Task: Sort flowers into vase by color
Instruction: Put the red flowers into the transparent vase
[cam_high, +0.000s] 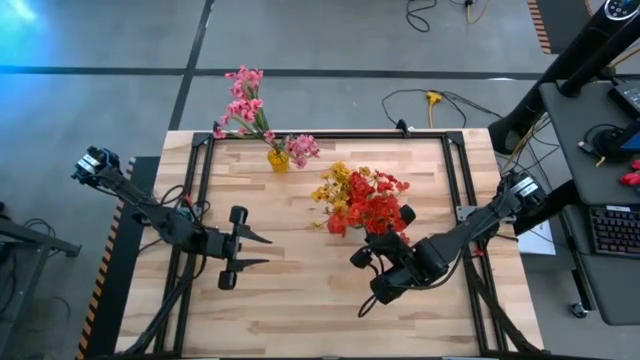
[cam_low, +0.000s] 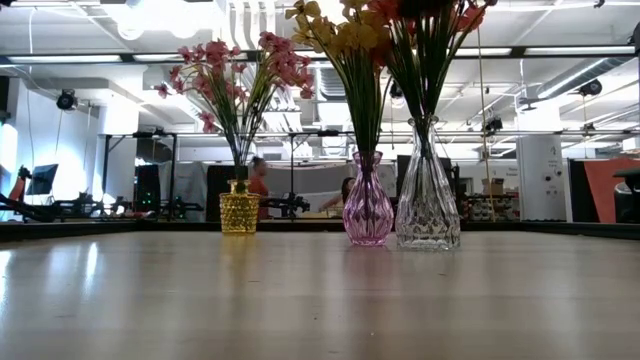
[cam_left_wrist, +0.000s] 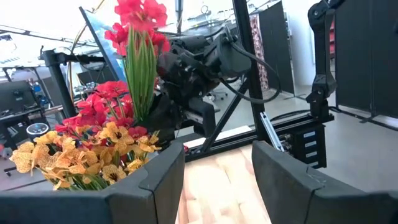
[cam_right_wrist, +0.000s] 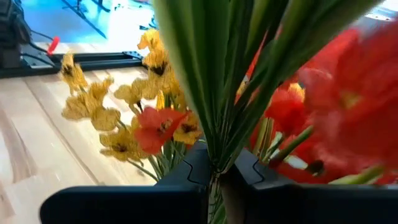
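Note:
Three vases stand at the table's far middle. A yellow vase (cam_low: 240, 213) holds pink flowers (cam_high: 243, 100). A purple vase (cam_low: 368, 210) holds yellow flowers (cam_high: 335, 188). A clear vase (cam_low: 427, 205) holds red flowers (cam_high: 375, 205). My right gripper (cam_high: 380, 238) is at the near side of the red flowers and is shut on a bunch of their green stems (cam_right_wrist: 217, 124). My left gripper (cam_high: 262, 250) is open and empty over the table's left middle, its fingers pointing toward the vases. My left gripper does not show in the low view. My right gripper pinches a tight bunch of several green stems (cam_right_wrist: 216, 158) of the red flowers between its two fingers (cam_right_wrist: 186, 177), below the blossoms. The fingers lie across the stems, coming from the table's near right. The stems stand upright; their lower ends are hidden.
The yellow flowers (cam_right_wrist: 118, 118) crowd close beside the held stems. A black frame runs along the table's edges (cam_high: 330, 135). Bare wood lies at the table's near half (cam_high: 300, 310). Cables lie on the floor beyond the far edge (cam_high: 430, 100).

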